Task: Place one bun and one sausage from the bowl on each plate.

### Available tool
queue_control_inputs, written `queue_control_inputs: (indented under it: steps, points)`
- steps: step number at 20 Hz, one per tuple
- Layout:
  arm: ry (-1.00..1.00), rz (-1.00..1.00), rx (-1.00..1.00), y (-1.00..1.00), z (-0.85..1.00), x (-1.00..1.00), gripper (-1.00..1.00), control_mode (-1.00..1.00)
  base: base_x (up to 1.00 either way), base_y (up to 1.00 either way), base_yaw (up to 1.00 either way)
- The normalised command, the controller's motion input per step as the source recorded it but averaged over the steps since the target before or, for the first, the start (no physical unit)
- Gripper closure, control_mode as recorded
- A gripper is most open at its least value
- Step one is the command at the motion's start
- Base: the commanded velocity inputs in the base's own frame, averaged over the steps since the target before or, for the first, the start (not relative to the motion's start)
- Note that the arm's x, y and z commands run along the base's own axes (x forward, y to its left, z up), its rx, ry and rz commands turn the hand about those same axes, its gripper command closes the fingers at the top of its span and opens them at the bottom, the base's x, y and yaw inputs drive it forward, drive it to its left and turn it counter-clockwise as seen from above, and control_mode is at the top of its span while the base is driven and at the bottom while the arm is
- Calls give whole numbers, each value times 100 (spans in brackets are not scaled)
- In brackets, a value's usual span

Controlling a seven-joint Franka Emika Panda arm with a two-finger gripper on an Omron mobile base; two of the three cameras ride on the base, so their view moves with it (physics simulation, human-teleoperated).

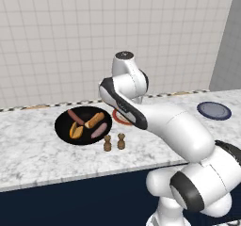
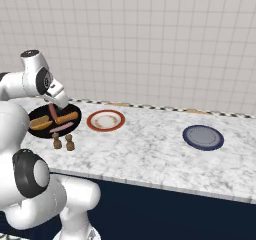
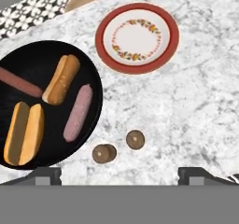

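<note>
The black bowl (image 3: 42, 55) lies at the left of the hand view and holds two buns (image 3: 61, 79) (image 3: 23, 133) and two sausages (image 3: 78, 112) (image 3: 18, 82). The white plate with the red-brown rim (image 3: 172, 36) is bare, just beyond the bowl's right side. The dark blue plate (image 2: 202, 137) sits bare far to the right on the counter. My gripper (image 3: 119, 175) hovers above the counter near the bowl's right edge. It is open, its fingertips (image 3: 44, 174) stand wide apart, and nothing is between them. The bowl (image 1: 63, 121) also appears left of my arm.
Two small brown shakers (image 3: 104, 153) (image 3: 135, 139) stand on the marble counter just in front of the bowl, under my hand. A tiled wall with a patterned strip (image 3: 32, 8) runs behind the counter. My arm covers part of the red-rimmed plate (image 1: 117, 119) in the left base view.
</note>
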Motion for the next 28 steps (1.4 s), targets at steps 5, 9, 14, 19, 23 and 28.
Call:
queue_control_inputs:
  steps: [5,9,14,19,23,28]
  points:
    - [2,0,2,24,-18,41,-100,-100,0,0,0]
    - [-1,0,19,-1,-54,30,-100,-100,0,0,0]
    - [-1,-5,16,7,-57,13,-100,-100,0,0,0]
    - [0,-16,6,24,-33,56,-100,-100,0,0,0]
    - [1,-9,0,36,-21,64,-100,-100,0,0,0]
    - [3,-1,0,13,-15,62,-100,-100,0,0,0]
